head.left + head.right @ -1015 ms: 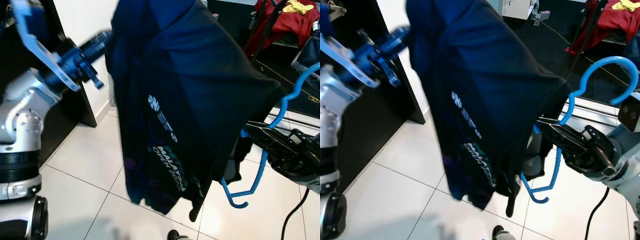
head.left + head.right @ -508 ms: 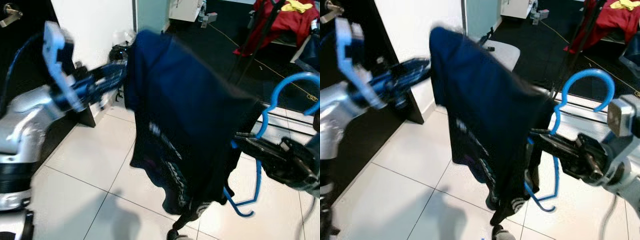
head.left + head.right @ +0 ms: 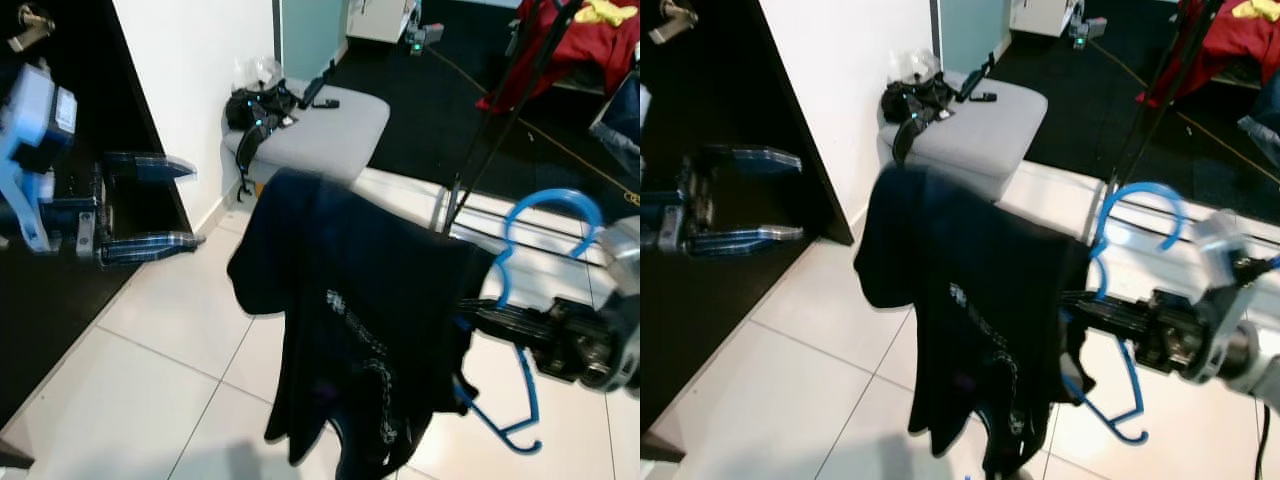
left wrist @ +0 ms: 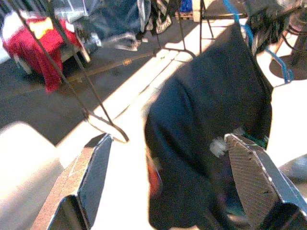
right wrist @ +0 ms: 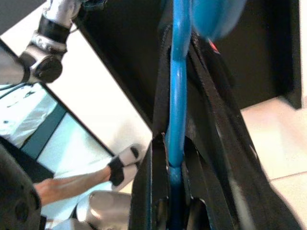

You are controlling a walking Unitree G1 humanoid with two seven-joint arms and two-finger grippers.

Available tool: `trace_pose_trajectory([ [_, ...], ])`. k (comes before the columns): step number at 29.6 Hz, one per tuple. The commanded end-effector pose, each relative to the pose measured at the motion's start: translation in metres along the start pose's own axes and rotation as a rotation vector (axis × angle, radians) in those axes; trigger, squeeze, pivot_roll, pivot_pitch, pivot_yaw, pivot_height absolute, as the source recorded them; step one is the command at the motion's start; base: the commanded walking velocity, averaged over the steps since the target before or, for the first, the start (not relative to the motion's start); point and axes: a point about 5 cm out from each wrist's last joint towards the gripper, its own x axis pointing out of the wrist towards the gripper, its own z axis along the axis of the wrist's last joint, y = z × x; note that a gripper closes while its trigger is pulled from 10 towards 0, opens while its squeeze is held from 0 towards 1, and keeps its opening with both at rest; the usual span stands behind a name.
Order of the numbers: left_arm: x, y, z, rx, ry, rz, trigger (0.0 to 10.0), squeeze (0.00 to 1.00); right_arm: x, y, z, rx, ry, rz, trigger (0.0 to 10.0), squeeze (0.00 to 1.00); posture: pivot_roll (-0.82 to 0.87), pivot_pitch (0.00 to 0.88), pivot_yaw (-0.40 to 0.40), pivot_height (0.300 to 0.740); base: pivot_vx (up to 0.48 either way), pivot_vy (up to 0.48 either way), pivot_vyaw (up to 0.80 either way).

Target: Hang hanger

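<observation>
The right gripper point(image 3: 478, 316) has its two black fingers point(image 5: 201, 120) closed on the blue hanger point(image 3: 520, 300), pinching the plastic bar between them; in the right wrist view the blue bar point(image 5: 176, 105) runs straight down between the fingers. Seen from the head, this gripper sits at about 4 o'clock in the scene and points toward 9 o'clock. The hanger's hook curls up above it toward 2 o'clock, and its lower loop hangs below toward 5 o'clock, over the white tiled floor point(image 3: 160, 360).

A dark navy T-shirt point(image 3: 350, 340) with pale print is draped on the hanger, hanging in folds at the centre of the scene, to the 9 o'clock side of the right gripper.

The left gripper point(image 3: 150, 208) is spread open and holds nothing; it sits at about 9 o'clock in front of a black cabinet point(image 3: 70, 110), well apart from the shirt. In its wrist view the shirt point(image 4: 211, 124) shows beyond the two parted fingers point(image 4: 254, 172).

Farther off, at 12 o'clock, a grey cushioned stool point(image 3: 320, 130) carries a black strapped item point(image 3: 262, 105). A black metal rack point(image 3: 500, 120) stands at 1 o'clock with red cloth point(image 3: 580, 40) behind it.
</observation>
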Motion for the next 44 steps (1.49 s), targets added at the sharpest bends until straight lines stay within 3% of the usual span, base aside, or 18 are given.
trace_pose_trajectory([
  [1,0.018,-0.006,0.003,-0.002,-0.073,-0.080,10.0,0.00,0.010,0.003,-0.005,-0.032,0.067,0.060,10.0,0.00,-0.01,0.181,0.009,0.740,0.000,0.000,0.00],
  [3,0.018,-0.006,0.003,-0.002,-0.073,-0.080,10.0,0.00,0.010,0.003,-0.005,-0.032,0.067,0.060,10.0,0.00,-0.01,0.181,0.009,0.740,0.000,0.000,0.00],
  [5,0.045,-0.017,-0.005,-0.046,-0.096,-0.200,10.0,0.00,0.021,0.002,-0.007,-0.054,0.113,0.093,10.0,0.00,-0.02,0.172,0.013,0.740,0.000,0.000,0.00],
  [7,0.045,-0.017,-0.005,-0.046,-0.096,-0.200,10.0,0.00,0.021,0.002,-0.007,-0.054,0.113,0.093,10.0,0.00,-0.02,0.172,0.013,0.740,0.000,0.000,0.00],
  [8,0.052,-0.021,-0.008,-0.059,-0.091,-0.235,10.0,0.00,0.024,0.001,-0.007,-0.061,0.120,0.102,10.0,0.00,-0.02,0.171,0.015,0.740,0.000,0.000,0.00],
  [9,0.061,-0.027,-0.013,-0.075,-0.067,-0.287,10.0,0.00,0.027,0.000,-0.007,-0.082,0.144,0.107,10.0,0.00,-0.02,0.171,0.019,0.740,0.000,0.000,0.00],
  [11,0.061,-0.027,-0.013,-0.075,-0.067,-0.287,10.0,0.00,0.027,0.000,-0.007,-0.082,0.144,0.107,10.0,0.00,-0.02,0.171,0.019,0.740,0.000,0.000,0.00],
  [15,0.080,-0.042,-0.032,-0.123,0.038,-0.384,10.0,0.00,0.035,0.001,-0.006,-0.132,0.180,0.132,10.0,0.00,-0.01,0.172,0.027,0.740,0.000,0.000,0.00],
  [28,0.089,-0.047,-0.056,-0.121,0.179,-0.368,10.0,0.00,0.041,0.003,-0.004,-0.168,0.183,0.159,10.0,0.00,-0.01,0.175,0.036,0.740,0.000,0.000,0.00],
  [29,0.092,-0.048,-0.063,-0.124,0.215,-0.352,6.5,0.00,0.042,0.003,-0.003,-0.175,0.181,0.162,10.0,0.00,-0.01,0.175,0.038,0.740,0.000,0.000,0.00],
  [30,0.094,-0.048,-0.068,-0.128,0.243,-0.335,0.0,0.00,0.042,0.003,-0.003,-0.181,0.180,0.164,10.0,0.00,-0.01,0.175,0.038,0.740,0.000,0.000,0.00],
  [44,0.094,-0.051,-0.080,-0.067,0.372,-0.363,0.0,0.00,0.044,0.000,-0.003,-0.202,0.185,0.162,10.0,0.00,-0.01,0.162,0.036,0.740,0.000,0.000,0.00],
])
